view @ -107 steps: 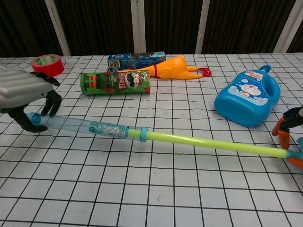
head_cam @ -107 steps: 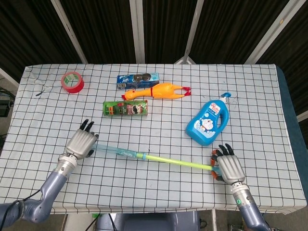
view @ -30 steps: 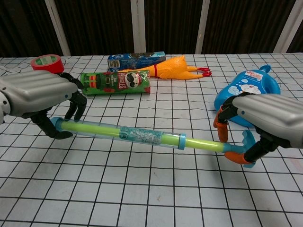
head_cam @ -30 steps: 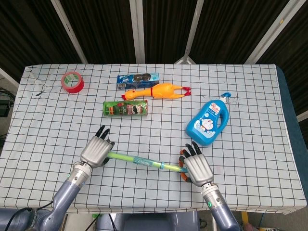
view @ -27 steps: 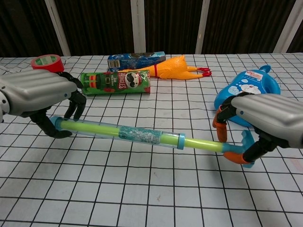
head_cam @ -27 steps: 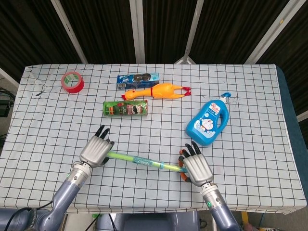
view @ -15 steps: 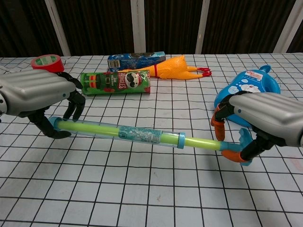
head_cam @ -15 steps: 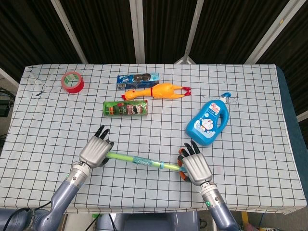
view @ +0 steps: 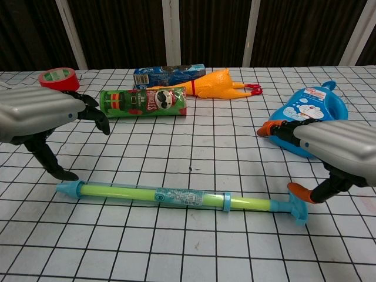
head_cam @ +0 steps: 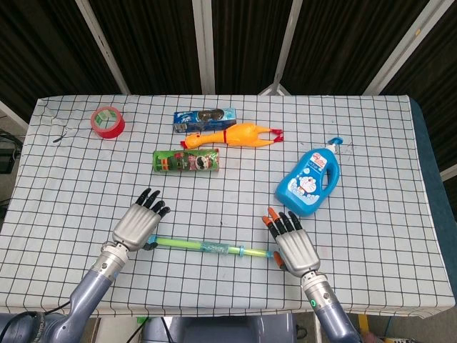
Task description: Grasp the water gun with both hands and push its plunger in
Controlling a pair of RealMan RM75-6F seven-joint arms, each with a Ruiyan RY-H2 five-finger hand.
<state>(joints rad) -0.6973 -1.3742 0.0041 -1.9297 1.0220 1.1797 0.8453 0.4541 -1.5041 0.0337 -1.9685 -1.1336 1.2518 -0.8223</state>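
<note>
Nearly finished, by the look of it. Water gun (view: pixel 176 198) lying flat on the table (head_cam: pixel 371 143), near the front edge, between the two hands and held by neither. Plunger (view: pixel 249 204) pushed most of the way in: only a short green length showing between the blue collar and the T-handle at the right end, the rest of the rod visible inside the clear barrel up toward the nozzle at the left.

Left hand (head_cam: pixel 137 223) released, fingers spread and raised, hovering just above and behind the nozzle end; thumb reaching down close to the tip in the chest view, contact not certain. Right hand (head_cam: pixel 294 245) likewise released, fingers (view: pixel 275 127) splayed forward, palm over the handle end, thumb near the T-handle but apparently apart from it.

Judged done: the two-handed grasp and the push itself. Possibly left: closing the last short stretch of rod, if full insertion is wanted, which would call for regrasping both ends. Otherwise only drawing the hands clear.

Well behind, untouched: chips can (head_cam: pixel 186 161), rubber chicken (head_cam: pixel 232 135), blue bottle (head_cam: pixel 308 181), red tape (head_cam: pixel 107 121).
</note>
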